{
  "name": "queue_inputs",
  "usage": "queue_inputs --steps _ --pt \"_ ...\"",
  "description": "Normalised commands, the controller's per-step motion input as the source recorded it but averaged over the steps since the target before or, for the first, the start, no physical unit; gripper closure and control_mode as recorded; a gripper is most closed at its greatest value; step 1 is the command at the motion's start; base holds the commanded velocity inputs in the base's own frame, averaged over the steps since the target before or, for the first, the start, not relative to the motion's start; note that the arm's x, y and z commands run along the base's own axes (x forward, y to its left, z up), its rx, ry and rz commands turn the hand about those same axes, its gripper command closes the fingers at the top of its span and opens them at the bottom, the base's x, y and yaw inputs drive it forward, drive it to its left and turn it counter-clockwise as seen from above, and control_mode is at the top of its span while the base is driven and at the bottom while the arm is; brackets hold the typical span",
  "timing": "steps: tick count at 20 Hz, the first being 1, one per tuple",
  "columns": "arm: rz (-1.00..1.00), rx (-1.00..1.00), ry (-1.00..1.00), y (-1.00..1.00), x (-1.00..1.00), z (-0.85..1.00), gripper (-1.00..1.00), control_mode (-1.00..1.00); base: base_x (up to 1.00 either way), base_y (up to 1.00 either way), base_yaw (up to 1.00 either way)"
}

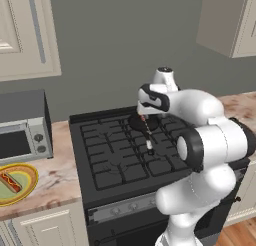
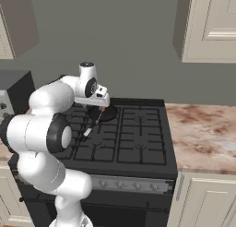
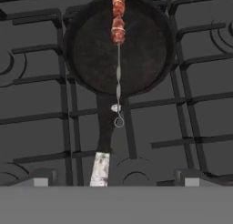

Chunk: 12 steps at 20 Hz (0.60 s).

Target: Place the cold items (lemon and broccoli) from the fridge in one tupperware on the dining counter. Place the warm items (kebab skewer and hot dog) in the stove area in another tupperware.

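The kebab skewer [image 3: 118,22] lies in a black cast-iron pan [image 3: 91,50] on the stove's rear burner. Its browned meat chunks sit toward the pan's far side, and its thin metal rod ends in a ring [image 3: 119,122] over the pan handle. My gripper [image 3: 116,181] hovers open above the pan, fingertips [image 3: 41,180] spread wide and nothing between them. The left base view has the gripper [image 1: 145,115] just over the pan [image 1: 142,123]; the right base view has the gripper [image 2: 99,104] in the same spot. The hot dog [image 1: 10,182] rests on a yellow plate [image 1: 31,173] on the counter left of the stove.
The black stove top [image 1: 115,155] has raised grates all around the pan. A steel microwave [image 1: 22,132] stands on the counter at the left. Beige marble counter [image 2: 203,134] runs to the right of the stove. Wall cabinets [image 2: 212,23] hang above.
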Motion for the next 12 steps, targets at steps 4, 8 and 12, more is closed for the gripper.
queue_inputs --steps 4,8,12 --pt "0.00 0.00 0.00 0.00 0.59 -0.39 -1.00 -1.00 0.00 0.00 0.00" --pt "0.00 0.00 0.01 0.00 0.58 -0.42 -1.00 -1.00 0.00 0.00 0.00" --pt "0.00 0.00 0.04 0.00 0.56 -0.42 -1.00 -1.00 0.00 0.00 0.00"
